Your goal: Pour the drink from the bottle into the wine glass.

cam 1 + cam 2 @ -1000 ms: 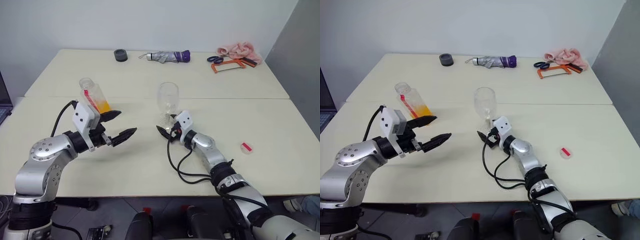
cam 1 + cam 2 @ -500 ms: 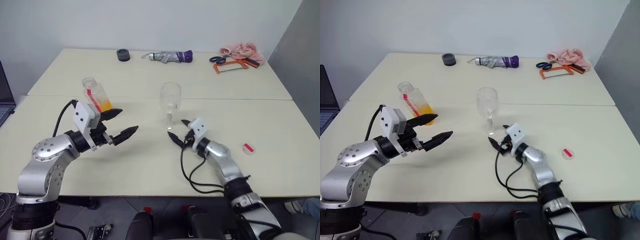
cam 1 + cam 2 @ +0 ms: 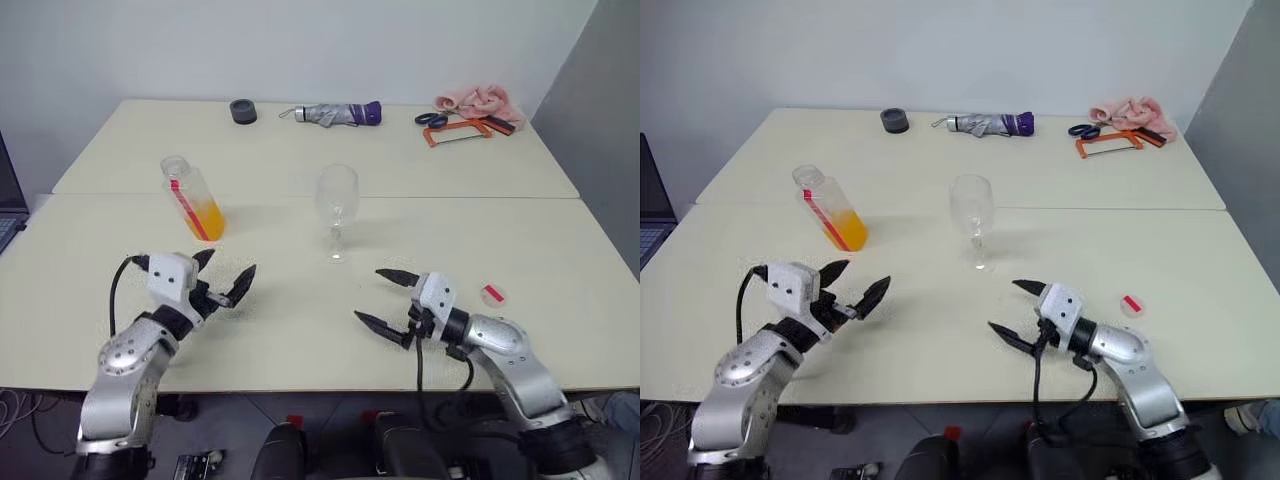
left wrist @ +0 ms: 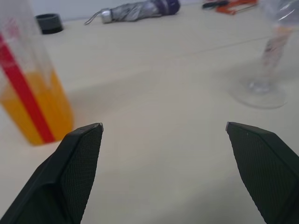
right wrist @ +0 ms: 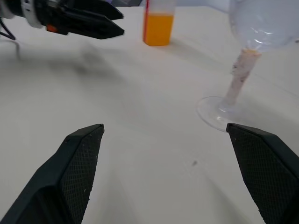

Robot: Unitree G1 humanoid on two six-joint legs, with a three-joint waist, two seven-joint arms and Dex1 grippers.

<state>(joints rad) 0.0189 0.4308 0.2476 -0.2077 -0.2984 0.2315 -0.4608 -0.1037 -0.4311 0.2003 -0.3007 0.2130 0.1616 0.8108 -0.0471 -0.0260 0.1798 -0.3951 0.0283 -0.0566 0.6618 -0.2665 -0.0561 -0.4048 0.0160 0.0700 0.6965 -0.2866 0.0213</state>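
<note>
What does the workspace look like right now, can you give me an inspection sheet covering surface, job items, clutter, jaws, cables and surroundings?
Surface: two pale tables pushed together, a seam between them.
Job's things: bottle upright, uncapped, part full of orange drink; wine glass upright, looks empty, apart from the bottle.
Clutter: red-and-white cap near the right arm; tape roll, folded umbrella, scissors, orange saw and pink cloth along the far edge.
Grippers: left gripper and right gripper both low over the table, jaws open, holding nothing.
Cables: black cable looping at the left wrist; another hanging under the right wrist.
Surroundings: plain wall behind.
</note>
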